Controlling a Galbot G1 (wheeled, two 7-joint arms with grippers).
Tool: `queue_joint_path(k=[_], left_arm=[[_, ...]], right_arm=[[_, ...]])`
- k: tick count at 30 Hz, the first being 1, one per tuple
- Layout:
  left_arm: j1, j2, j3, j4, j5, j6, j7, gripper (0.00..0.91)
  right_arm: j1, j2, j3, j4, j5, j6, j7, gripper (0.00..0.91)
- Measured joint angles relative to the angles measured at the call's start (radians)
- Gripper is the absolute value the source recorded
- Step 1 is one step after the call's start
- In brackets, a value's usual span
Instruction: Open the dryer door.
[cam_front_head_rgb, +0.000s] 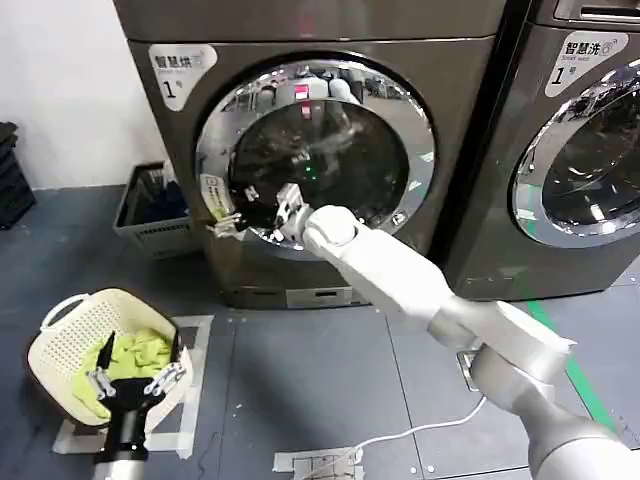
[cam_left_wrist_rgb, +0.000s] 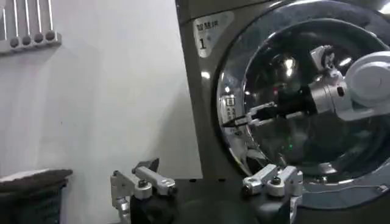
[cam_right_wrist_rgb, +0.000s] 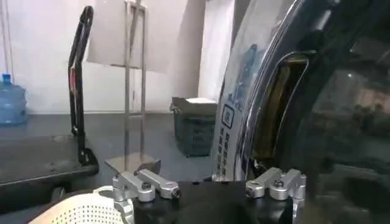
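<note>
Nearest the head camera hangs the left hand, low over the floor with its fingers spread apart on nothing, just above a white laundry basket holding green cloth. Biggest in the scene is the dryer, standing straight ahead against the wall with a second machine beside it on the robot's right. Its round door, glass ringed in chrome, looks shut or barely cracked; the right wrist view shows a dark gap along the rim, so which of the two I cannot tell. Stretched forward, the right arm puts the right hand at the door's lower left edge, fingers apart and close to the rim, seemingly not gripping. That edge is probably the latch side, so the right hand is far the nearer, and the pull would likely swing the door outward toward the robot.
</note>
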Motion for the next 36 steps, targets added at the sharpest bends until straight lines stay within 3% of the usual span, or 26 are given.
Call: queue_joint_path(k=[16,36], left_arm=[[-0.003,0.002,-0.004,0.0,-0.003,0.001,0.0,0.907],[-0.029,0.013,-0.019,0.009,-0.023,0.032,0.029,0.907]], right_arm=[[-0.022,-0.057,-0.025,0.108,0.008,-0.013,-0.005,0.907],[-0.071,-0.238,-0.039,0.361,0.07,-0.032,-0.053,0.907]])
